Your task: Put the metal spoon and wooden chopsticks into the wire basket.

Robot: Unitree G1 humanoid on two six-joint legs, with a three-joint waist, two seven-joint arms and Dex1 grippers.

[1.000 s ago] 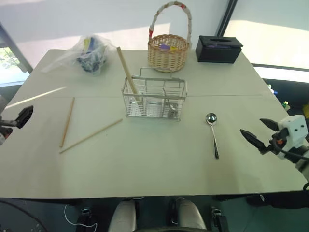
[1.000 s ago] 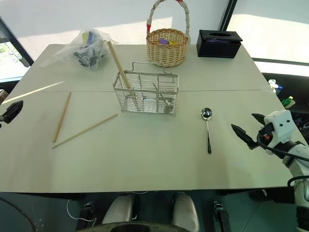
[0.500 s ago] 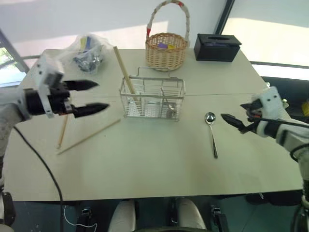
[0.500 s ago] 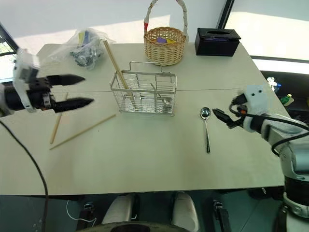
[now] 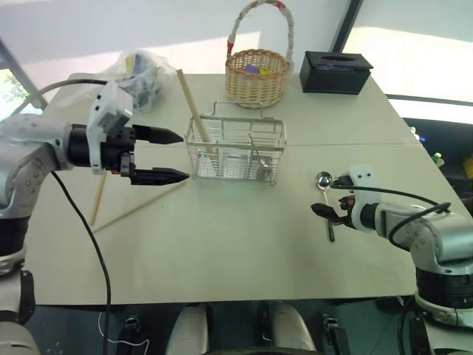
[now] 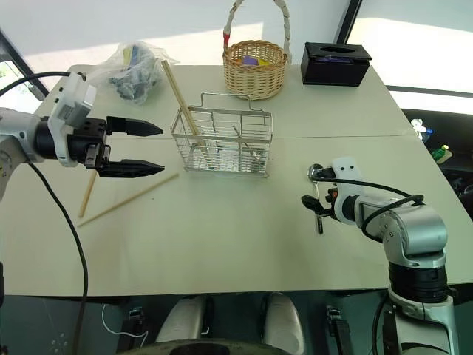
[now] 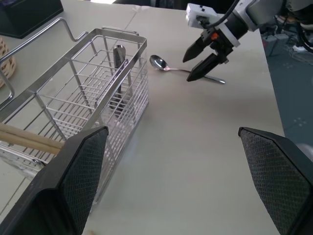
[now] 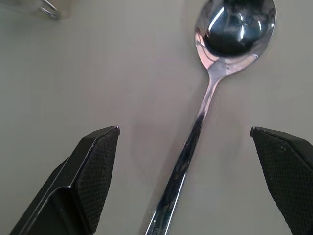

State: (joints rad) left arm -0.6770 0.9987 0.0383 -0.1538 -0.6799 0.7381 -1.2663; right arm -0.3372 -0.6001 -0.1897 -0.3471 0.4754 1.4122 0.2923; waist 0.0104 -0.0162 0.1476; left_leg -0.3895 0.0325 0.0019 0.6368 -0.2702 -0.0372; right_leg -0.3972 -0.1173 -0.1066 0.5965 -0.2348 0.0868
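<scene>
The metal spoon lies flat on the table to the right of the wire basket, bowl toward the back. My right gripper hovers low over its handle, open, one finger on each side and not touching. Two of the wooden chopsticks lean upright in the basket's left end. Two more chopsticks lie on the table left of the basket. My left gripper is open and empty, held above the table just left of the basket and pointing at it.
A round wicker basket with a tall handle stands behind the wire basket. A black tissue box sits at the back right, and a clear plastic bag at the back left. A dark utensil stands inside the wire basket.
My left arm has swung in from the table's left edge to the basket's left side. My right gripper has moved left and down until it straddles the spoon's handle.
</scene>
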